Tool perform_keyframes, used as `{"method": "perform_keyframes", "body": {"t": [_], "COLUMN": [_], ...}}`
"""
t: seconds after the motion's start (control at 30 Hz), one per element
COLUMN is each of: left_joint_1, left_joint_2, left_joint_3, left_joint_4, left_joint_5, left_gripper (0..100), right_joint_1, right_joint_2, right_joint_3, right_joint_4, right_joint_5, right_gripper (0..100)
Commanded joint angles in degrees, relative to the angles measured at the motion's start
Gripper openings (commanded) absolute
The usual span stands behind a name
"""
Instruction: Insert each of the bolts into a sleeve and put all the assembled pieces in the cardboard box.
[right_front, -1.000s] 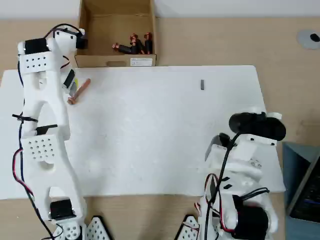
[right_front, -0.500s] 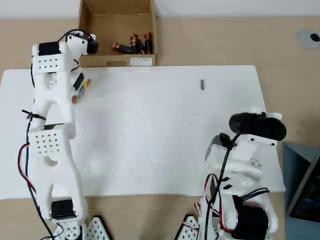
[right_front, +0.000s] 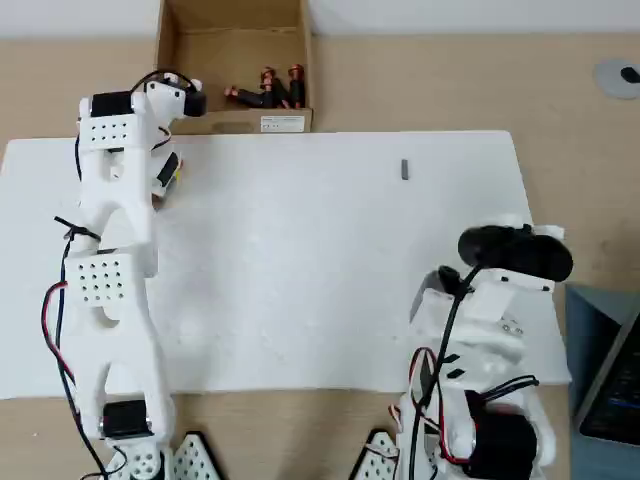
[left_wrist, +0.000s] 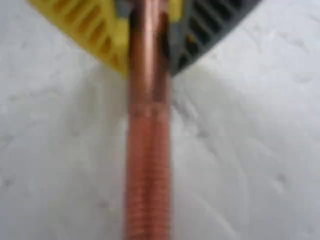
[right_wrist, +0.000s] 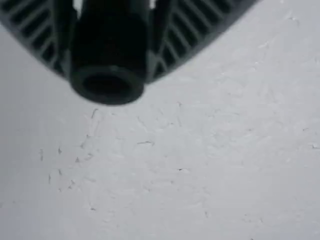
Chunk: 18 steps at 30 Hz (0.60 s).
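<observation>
The left jaws are clenching a copper bolt (left_wrist: 148, 150) by its plain upper shank, one yellow finger (left_wrist: 95, 35) and one dark finger (left_wrist: 210, 30) pressing it from either side, with the threaded end sticking out over the white mat (left_wrist: 260, 150). The right jaws are gripping a black sleeve (right_wrist: 107, 85), its open bore facing out and hanging just above the mat.

Seen from above, the left arm (right_front: 110, 230) is reaching to the far left corner of the mat, its tip just beside the near wall of the box (right_front: 167, 60). The right arm (right_front: 500, 300) is sitting folded at the near right, so bolt and sleeve are well apart.

As for progress, a few assembled pieces (right_front: 268, 90) are already lying in the box against its right wall, so that share looks done. The bolt and sleeve in hand are not yet joined; they are waiting to be brought together, mated, and dropped in the box. A small grey piece (right_front: 404, 169) is lying loose on the far right of the mat, and what it is I cannot tell.

The wrist views are giving each grip up close: the bolt's thread, the sleeve's hollow mouth, how squarely each is sitting. The high view is supplying the layout instead: the box, its contents, the loose grey piece, and the wide gap between the arms on the table (right_front: 430, 80).
</observation>
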Motion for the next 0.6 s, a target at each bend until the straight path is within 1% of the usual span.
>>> {"method": "perform_keyframes", "body": {"t": [0.0,0.13,0.23,0.33,0.57], "left_joint_1": [-0.7,-1.1,-1.1,-1.6,-2.7], "left_joint_2": [0.1,0.1,0.1,-0.1,-1.3], "left_joint_3": [-1.2,-4.1,-9.5,-16.1,-31.7], "left_joint_4": [0.4,1.8,5.4,5.4,5.4], "left_joint_5": [6.9,16.3,21.1,26.3,34.5], "left_gripper": [0,0,0,0,0], "right_joint_1": [0.5,0.4,0.4,0.4,0.4], "right_joint_2": [-0.3,-0.3,-0.3,-0.3,-0.3], "right_joint_3": [0.1,0.1,0.1,0.1,0.1], "right_joint_4": [-1.1,-1.1,-1.1,-1.1,-1.1], "right_joint_5": [0.5,0.5,0.5,0.5,0.5], "right_gripper": [0.9,0.9,0.9,0.9,0.9]}}
